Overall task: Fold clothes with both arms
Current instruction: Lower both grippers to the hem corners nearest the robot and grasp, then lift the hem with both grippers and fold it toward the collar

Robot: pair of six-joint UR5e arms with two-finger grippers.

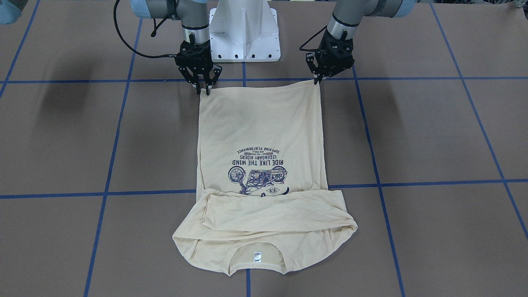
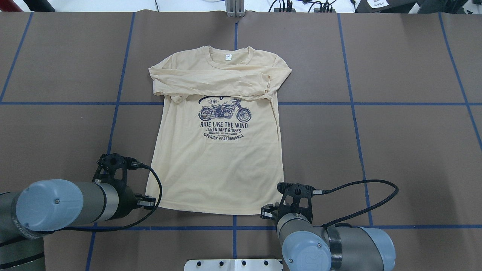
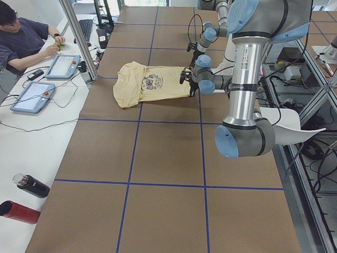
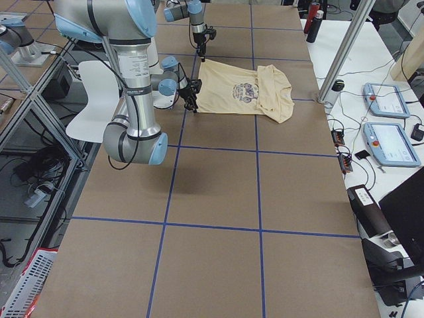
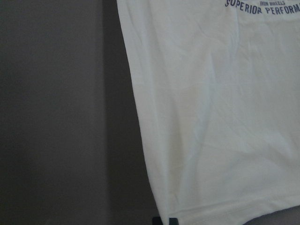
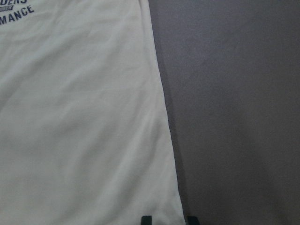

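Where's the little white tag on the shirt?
In the overhead view the white neck label sits inside the collar of the T-shirt, centre top, just beyond the folded-in sleeves.

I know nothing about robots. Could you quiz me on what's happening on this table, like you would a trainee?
1. True or false: the T-shirt lies print side up.
2. Its sleeves are: A) spread out sideways; B) folded across the chest; C) hanging off the table.
3. Fill in: the left gripper and right gripper are both at the corners of the shirt's ____.
Key: 1 true; 2 B; 3 hem.
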